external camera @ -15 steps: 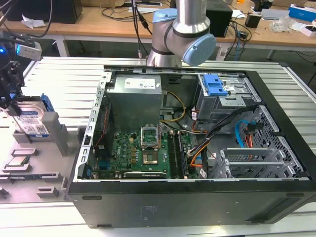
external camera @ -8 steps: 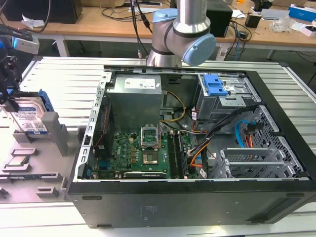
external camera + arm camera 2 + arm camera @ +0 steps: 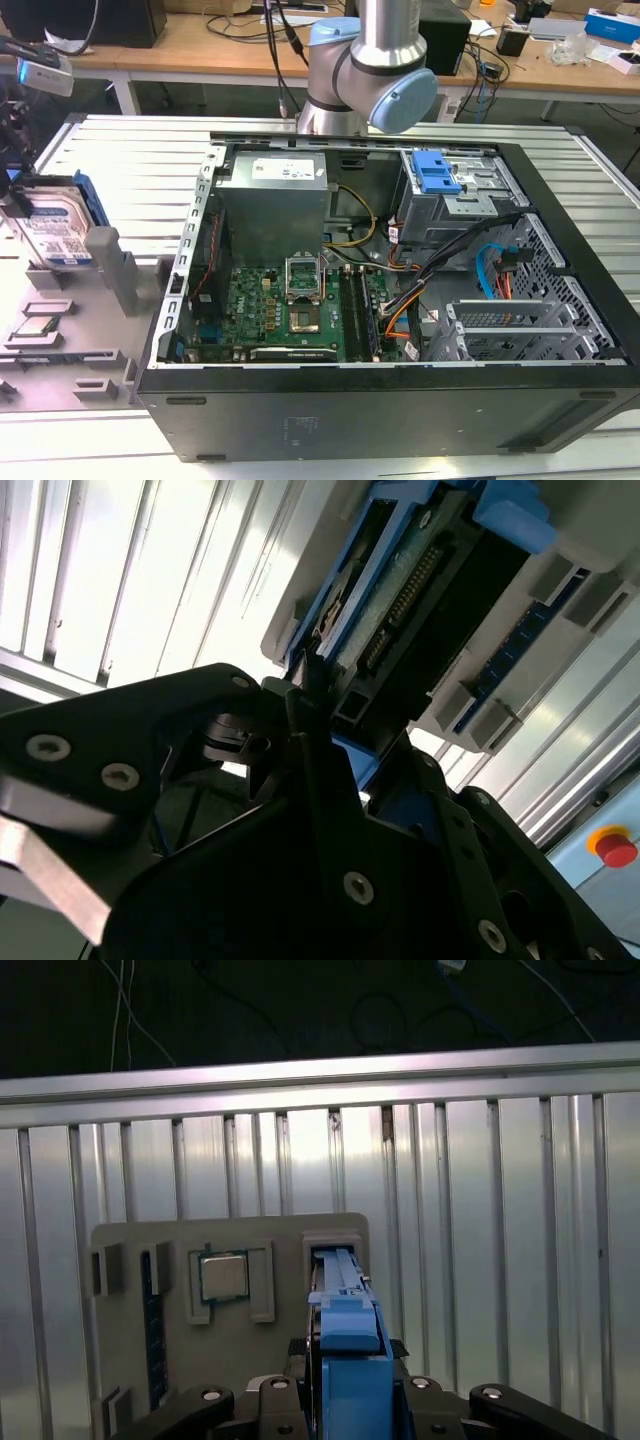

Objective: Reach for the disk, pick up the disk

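Reach judged complete: the pincer [image 3: 348, 1385] straddles the disk [image 3: 343, 1305] standing on edge in the grey holder [image 3: 130, 1245]; clamping cannot be told, and lifting appears not yet done.

The silver, blue-framed disk [image 3: 48, 232] stands on edge in the grey holder [image 3: 112, 265].
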`<act>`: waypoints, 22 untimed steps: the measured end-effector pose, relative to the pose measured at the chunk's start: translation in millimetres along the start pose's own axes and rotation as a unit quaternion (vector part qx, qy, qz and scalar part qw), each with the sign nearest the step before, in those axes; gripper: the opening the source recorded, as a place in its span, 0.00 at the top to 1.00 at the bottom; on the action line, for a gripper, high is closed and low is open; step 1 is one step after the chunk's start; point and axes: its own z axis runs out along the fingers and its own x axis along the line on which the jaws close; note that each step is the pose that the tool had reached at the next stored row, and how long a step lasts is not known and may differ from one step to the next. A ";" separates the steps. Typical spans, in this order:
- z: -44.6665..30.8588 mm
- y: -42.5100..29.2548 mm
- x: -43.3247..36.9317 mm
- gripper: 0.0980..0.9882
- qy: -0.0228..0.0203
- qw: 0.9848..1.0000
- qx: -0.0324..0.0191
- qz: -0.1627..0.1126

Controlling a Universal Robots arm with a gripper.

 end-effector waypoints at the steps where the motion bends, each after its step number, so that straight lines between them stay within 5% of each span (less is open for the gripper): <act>1: -2.8 0.0 0.0 0.70 0.000 1.000 0.000 0.000; 7: -19.7 -0.7 0.4 0.70 0.000 1.000 0.000 0.000; 22: -45.9 -1.4 0.9 0.70 0.000 1.000 0.000 0.000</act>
